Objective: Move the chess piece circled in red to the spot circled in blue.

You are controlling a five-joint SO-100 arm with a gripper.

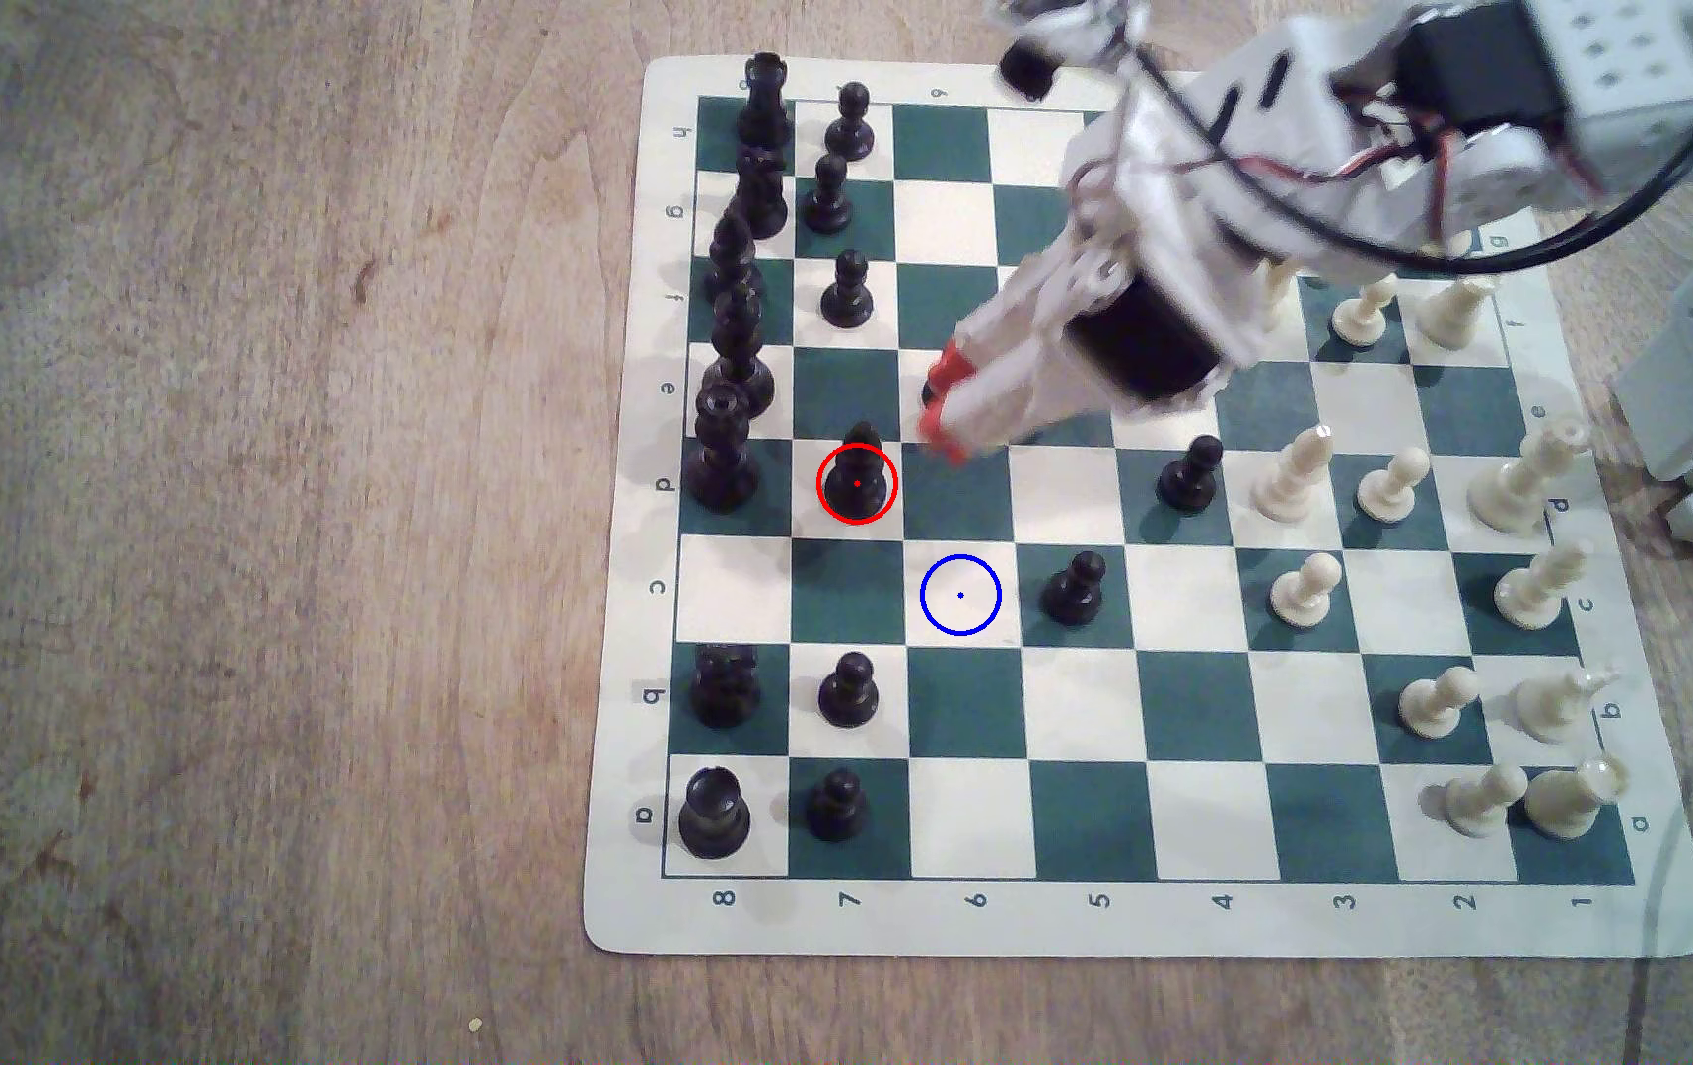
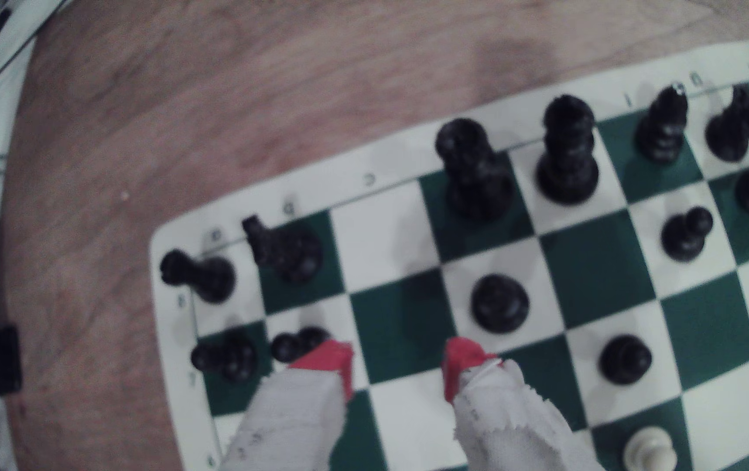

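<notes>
Fingers (image 1: 944, 410) spread and empty hover near the chess piece circled in red (image 1: 857, 471), at its two o'clock, untouched; the blue-ringed spot (image 1: 961, 595) waits bare.

The board (image 1: 1129, 922) lies on the bench (image 1: 258, 512), toward the exterior view's right. The circled piece (image 1: 856, 479) stands on square d7. The marked square (image 1: 961, 595), c6, lies at 4 o'clock from it, diagonally adjacent. A pawn (image 1: 1073, 589) stands on c5, at 3 o'clock from the marked square. Another pawn (image 1: 1189, 475) stands on d4. The gripper (image 1: 944, 410) hangs over the e6/d6 border, at 2 o'clock from the circled piece (image 2: 499, 303), apart from it. The back-rank pieces (image 1: 734, 338) line file 8 at 9 o'clock.
</notes>
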